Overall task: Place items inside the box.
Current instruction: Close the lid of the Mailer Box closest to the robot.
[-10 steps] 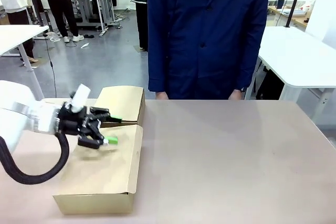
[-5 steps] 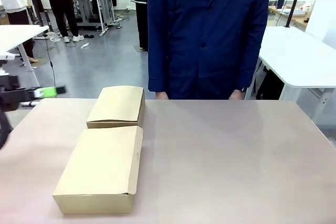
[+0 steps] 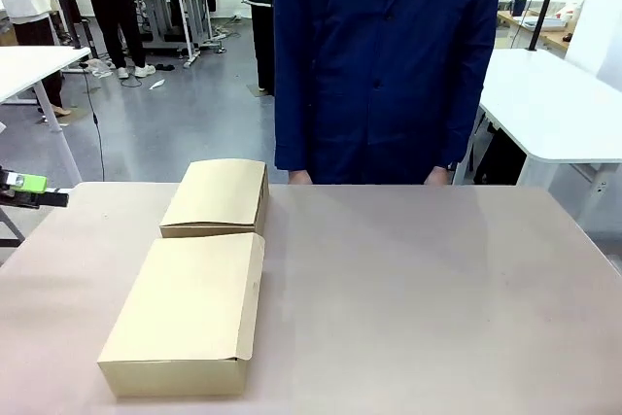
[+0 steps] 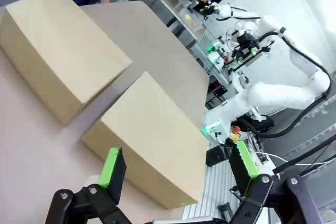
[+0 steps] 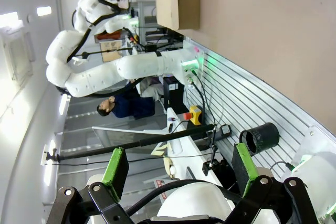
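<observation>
A: Both cardboard boxes sit shut on the table — the near box just in front of the far box, a narrow gap between them. None of the items is to be seen on the tabletop; presumably they are inside already, though I cannot confirm it with the lids down.

B: Grippers?

A: The left gripper has its fingers spread wide, holding nothing, and looks down at both boxes from off the table's corner. In the front view one green pad of it pokes in at the left edge. The right gripper is also wide and empty, parked off the table's edge.

B: How to finish cleanly?

A: My judgement — retreat high and outward, fingers kept spread, so nothing catches the near box's flap. Leave the boxes squared as they lie.

B: Change against the earlier frame?

A: A second ago the left gripper was over the near box's lid, by the gap. Now it is back at the left edge; the boxes have not shifted.
</observation>
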Controlling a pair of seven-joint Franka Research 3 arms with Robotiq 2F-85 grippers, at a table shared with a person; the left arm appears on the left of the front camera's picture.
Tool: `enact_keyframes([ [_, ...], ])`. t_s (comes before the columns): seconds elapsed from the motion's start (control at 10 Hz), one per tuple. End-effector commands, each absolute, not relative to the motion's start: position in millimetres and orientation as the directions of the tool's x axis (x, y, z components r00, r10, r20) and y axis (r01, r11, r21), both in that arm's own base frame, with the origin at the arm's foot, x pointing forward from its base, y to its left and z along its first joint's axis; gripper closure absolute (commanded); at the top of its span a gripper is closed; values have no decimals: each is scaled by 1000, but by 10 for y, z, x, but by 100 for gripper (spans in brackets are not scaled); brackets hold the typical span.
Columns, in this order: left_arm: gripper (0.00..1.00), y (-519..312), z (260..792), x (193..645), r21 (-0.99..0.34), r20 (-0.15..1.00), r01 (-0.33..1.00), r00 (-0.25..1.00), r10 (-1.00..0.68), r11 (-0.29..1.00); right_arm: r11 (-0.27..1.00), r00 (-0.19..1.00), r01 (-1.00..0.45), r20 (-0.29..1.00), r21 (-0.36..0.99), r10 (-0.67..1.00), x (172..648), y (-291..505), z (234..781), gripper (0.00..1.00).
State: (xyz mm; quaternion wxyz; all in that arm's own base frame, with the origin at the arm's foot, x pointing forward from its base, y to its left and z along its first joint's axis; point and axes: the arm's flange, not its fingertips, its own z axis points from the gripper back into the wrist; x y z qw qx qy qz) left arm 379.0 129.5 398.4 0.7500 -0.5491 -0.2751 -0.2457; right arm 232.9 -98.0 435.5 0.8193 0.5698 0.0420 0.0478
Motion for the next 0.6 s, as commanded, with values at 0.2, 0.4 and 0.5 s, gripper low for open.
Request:
enact_keyframes([
  [0.2,0,1176,3992,3717,-626,738,713,672,-54,316,335,993,-13,-27,942,115,2336,-959,4396,0],
  [0.4,0,1176,3992,3717,-626,738,713,672,-54,316,335,993,-13,-27,942,115,2336,-959,4396,0],
  [0.5,0,1176,3992,3717,-626,738,713,672,-54,316,335,993,-13,-27,942,115,2336,-959,4396,0],
])
